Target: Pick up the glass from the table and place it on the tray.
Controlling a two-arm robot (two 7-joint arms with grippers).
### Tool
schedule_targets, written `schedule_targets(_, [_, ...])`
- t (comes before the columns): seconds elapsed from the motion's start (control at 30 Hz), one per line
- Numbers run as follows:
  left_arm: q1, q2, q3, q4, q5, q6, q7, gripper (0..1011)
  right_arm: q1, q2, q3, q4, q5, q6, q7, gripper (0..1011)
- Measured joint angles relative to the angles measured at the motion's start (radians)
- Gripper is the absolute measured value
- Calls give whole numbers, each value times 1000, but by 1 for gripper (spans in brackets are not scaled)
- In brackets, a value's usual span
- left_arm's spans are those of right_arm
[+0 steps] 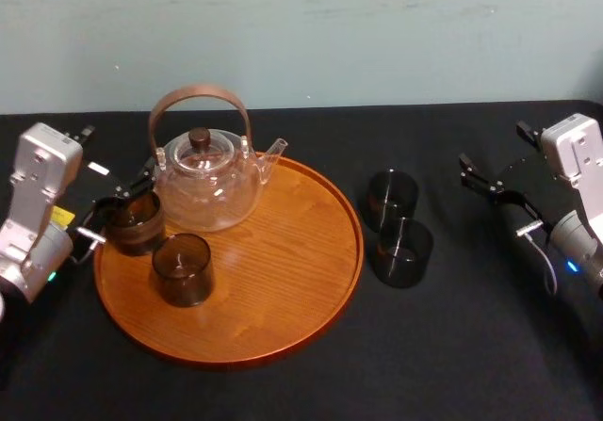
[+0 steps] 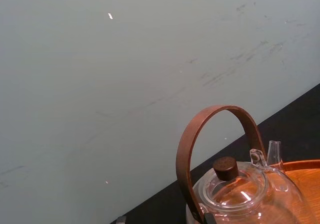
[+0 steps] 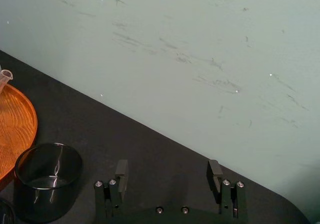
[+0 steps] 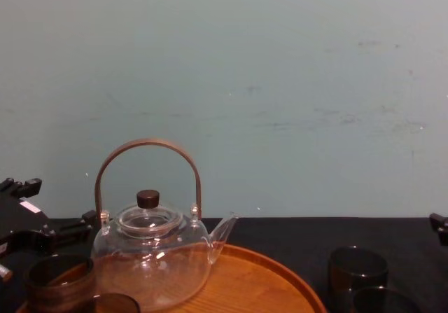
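Placing appears underway: my left gripper (image 1: 122, 200) is at a glass (image 1: 132, 225) by the tray's (image 1: 311, 294) left rim, holding nothing, so next my right gripper (image 3: 167, 169), jaws spread, must reach the table's (image 1: 471, 346) spare glass (image 1: 391, 198).

- The left end effector (image 1: 121, 206) partly masks the brown glass (image 1: 133, 225) at the tray (image 1: 283, 280) rim nearest the counter (image 1: 471, 346)'s left edge; its grip is empty.
- The chest view's lower edge cuts off that glass, the tray and the front dark glass (image 4: 383, 301).
- The teapot (image 2: 250, 199) is cropped just below its lid in the left wrist view.
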Motion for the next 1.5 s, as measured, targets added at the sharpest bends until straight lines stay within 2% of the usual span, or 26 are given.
schedule_targets(1.5, [0, 0, 0, 0, 0, 0, 0, 1001, 0, 0, 0, 0, 0, 0, 0, 1002])
